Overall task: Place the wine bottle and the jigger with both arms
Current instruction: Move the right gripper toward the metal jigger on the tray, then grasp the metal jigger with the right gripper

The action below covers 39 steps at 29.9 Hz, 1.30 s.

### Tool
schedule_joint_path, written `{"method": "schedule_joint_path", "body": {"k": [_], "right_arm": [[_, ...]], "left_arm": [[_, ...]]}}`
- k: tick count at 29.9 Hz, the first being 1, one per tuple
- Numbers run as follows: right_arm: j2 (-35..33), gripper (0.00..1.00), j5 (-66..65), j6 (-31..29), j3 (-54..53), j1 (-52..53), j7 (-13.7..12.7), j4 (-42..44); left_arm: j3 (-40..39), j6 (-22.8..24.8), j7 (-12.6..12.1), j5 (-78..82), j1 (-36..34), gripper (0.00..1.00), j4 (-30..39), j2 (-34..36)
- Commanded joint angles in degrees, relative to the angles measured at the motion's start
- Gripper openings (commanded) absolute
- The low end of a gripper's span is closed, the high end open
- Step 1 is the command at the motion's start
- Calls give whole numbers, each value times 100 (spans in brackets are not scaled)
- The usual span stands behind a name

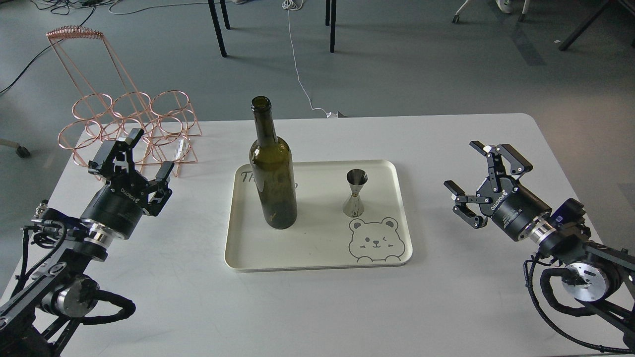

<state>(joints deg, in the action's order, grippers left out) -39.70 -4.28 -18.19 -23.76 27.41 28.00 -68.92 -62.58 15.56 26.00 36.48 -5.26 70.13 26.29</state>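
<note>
1. White and matte, the table [317,307] fills the near part of the view, with rounded corners at the far side and bare surface along its front edge.
2. My two black arms come in at the lower corners. The left gripper [144,157] hovers over the table's left part with its fingers spread wide and nothing between them. The right gripper [474,166] hovers over the right part, likewise wide open and empty. Both are well apart from the tray.
3. A cream tray [238,248] with rounded corners lies at the table's middle; a bear face [374,239] is drawn in its near right corner, and dark lettering shows at the far left, partly hidden behind the bottle.
4. The wine bottle [273,183], dark olive glass, stands upright on the tray's left half, its open mouth uncorked.
5. The jigger [355,193], shiny steel and hourglass-shaped, stands upright on the tray's right half, just beyond the bear and clearly apart from the bottle.
6. At the far left corner of the table sits a copper-coloured wire rack [131,119] of rings with a tall looped handle.
7. Beyond the table lies grey floor, crossed by a white cable [297,69], with dark furniture legs [218,27] and castor wheels farther back.
</note>
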Motion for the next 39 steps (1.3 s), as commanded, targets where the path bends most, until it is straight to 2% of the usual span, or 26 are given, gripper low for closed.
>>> {"method": "schedule_joint_path", "body": {"k": [1, 6, 10, 12, 14, 21, 27, 32, 39], "right_arm": [[-20, 99, -3, 0, -6, -16, 0, 2], [-178, 99, -844, 35, -76, -78, 0, 1], [-520, 99, -2196, 70, -304, -26, 0, -33], [-696, 99, -3144, 236, -418, 1, 0, -112], [-767, 99, -4164, 779, -603, 1, 0, -279], [-575, 99, -7653, 3363, -490, -52, 0, -359], [92, 99, -9782, 4612, 55, -17, 0, 105], [814, 99, -11022, 4619, 56, 123, 0, 827], [1455, 99, -11287, 4619, 99, 422, 0, 1503]], "left_arm": [[79, 52, 1, 0, 7, 98, 62, 25], [272, 140, 106, 9, -28, 98, 71, 113], [255, 728, 200, 0, -54, 98, 62, 271], [272, 800, 200, 17, -89, 98, 62, 324], [281, 791, 200, 79, -133, 98, 62, 420], [228, 782, 200, 176, -133, 98, 62, 526], [246, 774, 200, 176, -133, 98, 71, 491], [237, 782, 200, 176, -133, 98, 71, 500], [220, 774, 200, 176, -133, 98, 194, 500]]}}
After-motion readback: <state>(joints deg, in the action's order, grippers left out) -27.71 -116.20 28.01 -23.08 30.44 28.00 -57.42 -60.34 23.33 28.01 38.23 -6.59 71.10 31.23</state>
